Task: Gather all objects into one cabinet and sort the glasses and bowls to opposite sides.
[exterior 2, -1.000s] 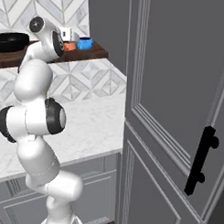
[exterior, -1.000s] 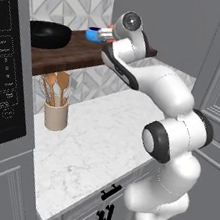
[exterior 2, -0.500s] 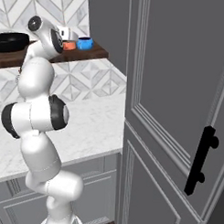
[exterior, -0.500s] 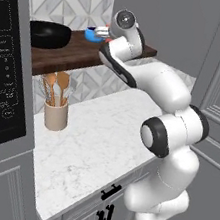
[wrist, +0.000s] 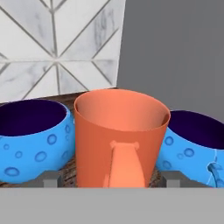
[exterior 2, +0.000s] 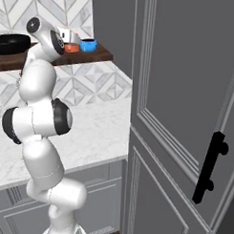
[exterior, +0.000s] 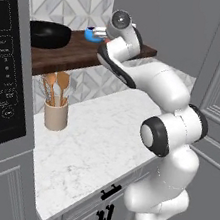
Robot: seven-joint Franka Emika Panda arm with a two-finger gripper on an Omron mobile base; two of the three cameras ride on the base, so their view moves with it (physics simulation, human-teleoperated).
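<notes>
The tall orange-red mug stands upright on the thick dark brown wooden shelf board, handle toward us, its base cut off in the hand view. We see it between two low bright-blue spotted cups, both partly hidden. The gripper straddles the mug, fingertips spread either side; we cannot confirm contact. The wide glossy black bowl sits well apart leftward.
</notes>
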